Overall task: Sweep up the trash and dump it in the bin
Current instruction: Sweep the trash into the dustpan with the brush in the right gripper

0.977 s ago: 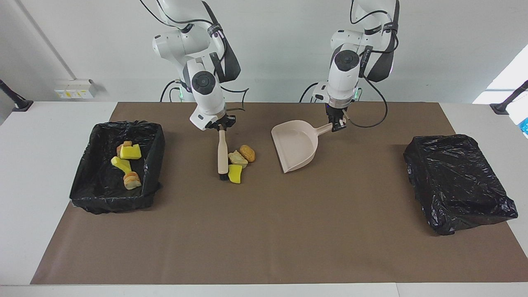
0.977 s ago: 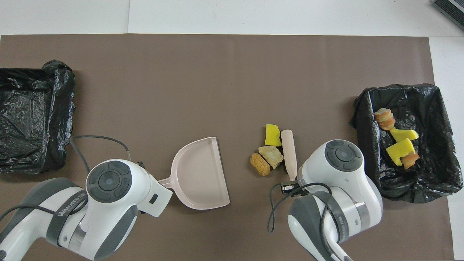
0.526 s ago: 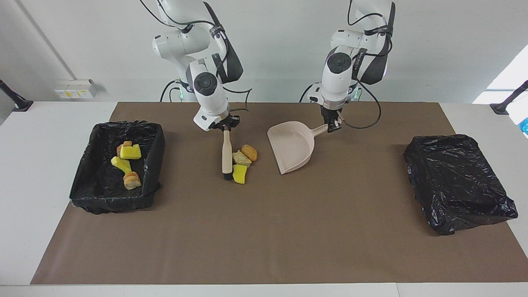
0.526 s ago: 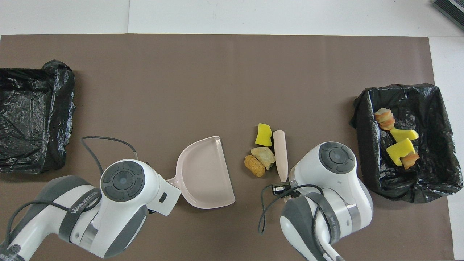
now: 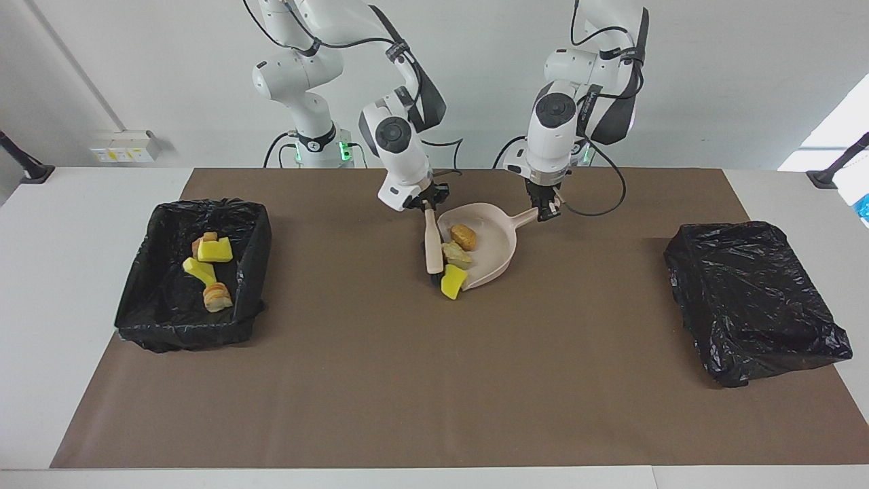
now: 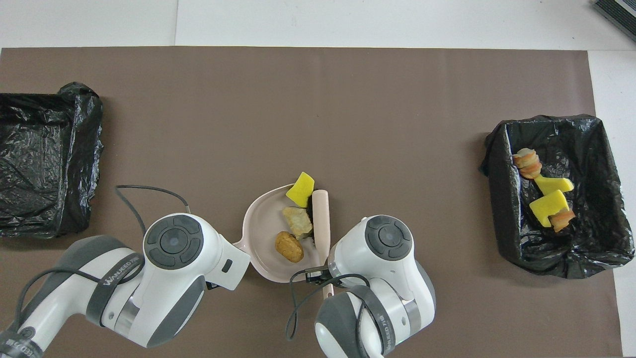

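Observation:
My left gripper (image 5: pixel 547 207) is shut on the handle of a beige dustpan (image 5: pixel 495 244) resting on the mat. My right gripper (image 5: pixel 426 202) is shut on the handle of a beige brush (image 5: pixel 430 244), whose bristles stand at the pan's open lip. An orange-brown lump (image 5: pixel 464 236) and a beige lump (image 5: pixel 456 255) lie in the pan. A yellow sponge piece (image 5: pixel 453 281) sits at the lip's corner, partly on it. In the overhead view the pan (image 6: pixel 261 223), brush (image 6: pixel 321 219) and yellow piece (image 6: pixel 300 189) show; both grippers are hidden under the wrists.
A black-lined bin (image 5: pixel 163 299) at the right arm's end holds several yellow and orange trash pieces (image 5: pixel 207 265); it also shows in the overhead view (image 6: pixel 591 149). A second black-lined bin (image 5: pixel 753 302) stands at the left arm's end. A brown mat (image 5: pixel 434 380) covers the table.
My right gripper has swept the brush toward the left arm's end, pushing the three pieces to the dustpan. The dustpan has stayed nearly in place. Two lumps now lie in the pan.

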